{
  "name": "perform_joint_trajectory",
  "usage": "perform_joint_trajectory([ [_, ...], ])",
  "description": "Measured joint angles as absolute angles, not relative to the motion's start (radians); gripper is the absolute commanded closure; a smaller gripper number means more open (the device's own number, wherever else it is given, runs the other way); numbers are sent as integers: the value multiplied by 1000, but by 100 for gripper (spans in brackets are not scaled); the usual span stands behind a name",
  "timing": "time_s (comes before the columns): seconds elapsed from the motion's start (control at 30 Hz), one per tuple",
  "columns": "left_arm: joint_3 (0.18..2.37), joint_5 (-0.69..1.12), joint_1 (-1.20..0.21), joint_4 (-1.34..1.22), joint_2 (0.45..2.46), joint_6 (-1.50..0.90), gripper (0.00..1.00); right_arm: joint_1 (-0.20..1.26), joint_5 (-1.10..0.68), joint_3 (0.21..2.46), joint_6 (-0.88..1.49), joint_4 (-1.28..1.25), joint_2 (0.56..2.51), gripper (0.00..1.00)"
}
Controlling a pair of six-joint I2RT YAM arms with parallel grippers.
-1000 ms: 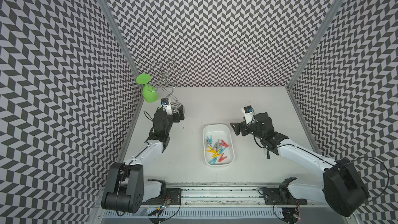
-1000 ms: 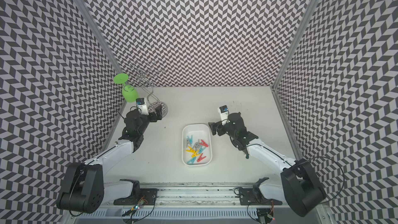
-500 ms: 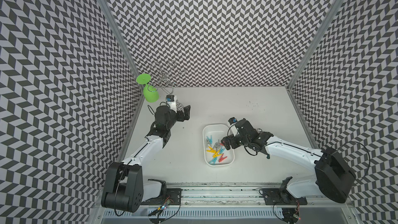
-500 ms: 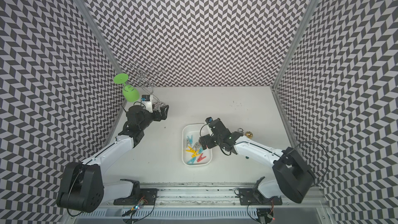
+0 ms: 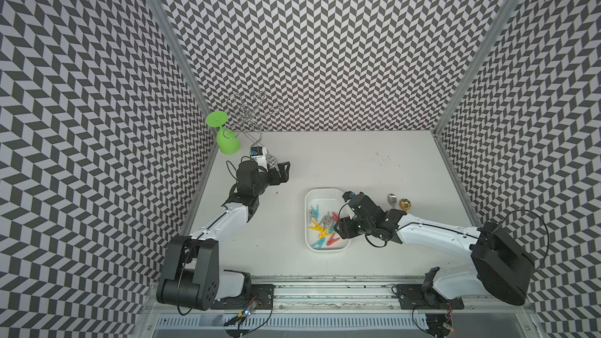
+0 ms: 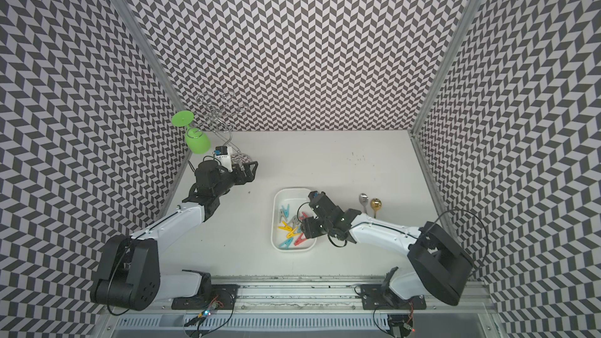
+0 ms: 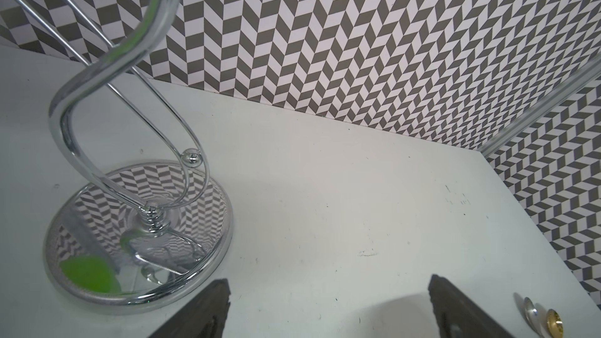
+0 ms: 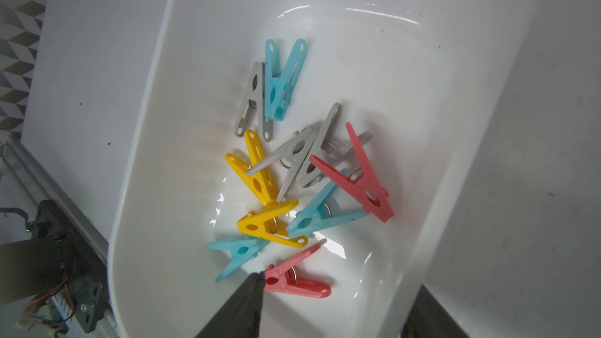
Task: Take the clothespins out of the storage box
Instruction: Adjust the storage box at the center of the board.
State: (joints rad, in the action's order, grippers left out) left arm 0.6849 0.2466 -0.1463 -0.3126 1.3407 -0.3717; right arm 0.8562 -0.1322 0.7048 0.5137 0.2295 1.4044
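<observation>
The right end effector [image 8: 341,282] hangs low over the storage box [image 8: 143,164], fingers spread and nothing pinched. One fingertip [image 8: 255,282] sits just beside a red clothespin [image 8: 294,282]. The other clothespins [image 8: 302,170] lie heaped in the box just ahead of it. The left end effector [image 7: 328,313], spread wide over bare bench [image 7: 325,190], is well apart from the box, with a chrome stand [image 7: 140,238] just beside it.

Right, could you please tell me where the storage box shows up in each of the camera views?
Both top views: the storage box sits on the table, below centre.
Left wrist: not in it.
Right wrist: the storage box fills most of the frame.
Shared landmark: the yellow clothespins inside it.
</observation>
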Motion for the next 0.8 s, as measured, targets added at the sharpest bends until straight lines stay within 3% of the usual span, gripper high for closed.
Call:
perform_joint_trajectory([
  [0.5,662,240,-150,-307,1316,-455,0,861,-395,641,528,-3,1396,68],
  [0.8,707,266,-236,-252,1305,-435,0,862,-301,743,444,118,1396,63],
])
